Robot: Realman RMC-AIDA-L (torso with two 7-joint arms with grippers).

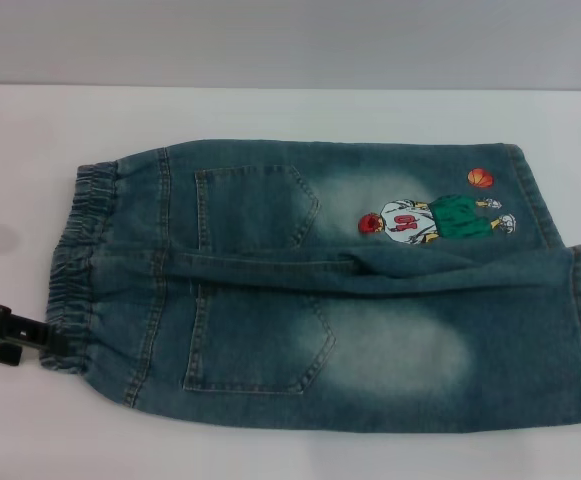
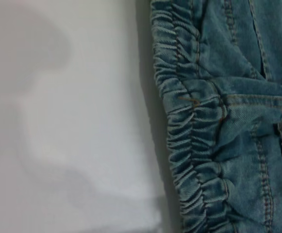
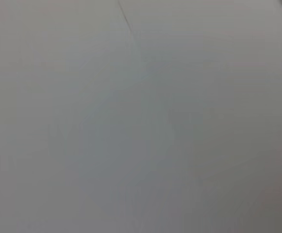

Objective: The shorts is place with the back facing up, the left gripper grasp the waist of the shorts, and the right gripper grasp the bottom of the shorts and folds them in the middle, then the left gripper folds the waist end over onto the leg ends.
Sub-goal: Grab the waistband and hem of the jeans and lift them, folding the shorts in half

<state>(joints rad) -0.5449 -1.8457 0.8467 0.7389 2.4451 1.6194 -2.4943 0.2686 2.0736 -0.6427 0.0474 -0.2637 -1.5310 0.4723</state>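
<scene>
The shorts (image 1: 330,285) lie flat on the white table (image 1: 270,110), back side up, with both patch pockets showing. The waist of the shorts (image 1: 78,265) is at the left, a gathered elastic band, and the leg ends (image 1: 570,300) reach to the right edge of the head view. The far leg carries the embroidered basketball-player cartoon (image 1: 435,218) with an orange ball (image 1: 480,178) beside it near the hem. A ridge of cloth runs along the middle between the two legs, and the garment does not appear to be folded lengthwise yet.

The left gripper (image 1: 5,335) sits low at the left, near the near corner of the waistband, its black fingers pointing toward the cloth. Whether they have closed on the band or only rest just beside it cannot be told from these views; the left wrist view shows the crinkled band beside bare table but no fingers. The right gripper is not visible anywhere, and its wrist view shows only a plain pale surface.

The likely risk is a shallow or one-layer pinch at the waistband corner: the elastic ridges could slip free, or only the top layer could lift, so the fold would come out skewed. With the right gripper away from the hems, a one-sided pull could also drag the whole garment.
</scene>
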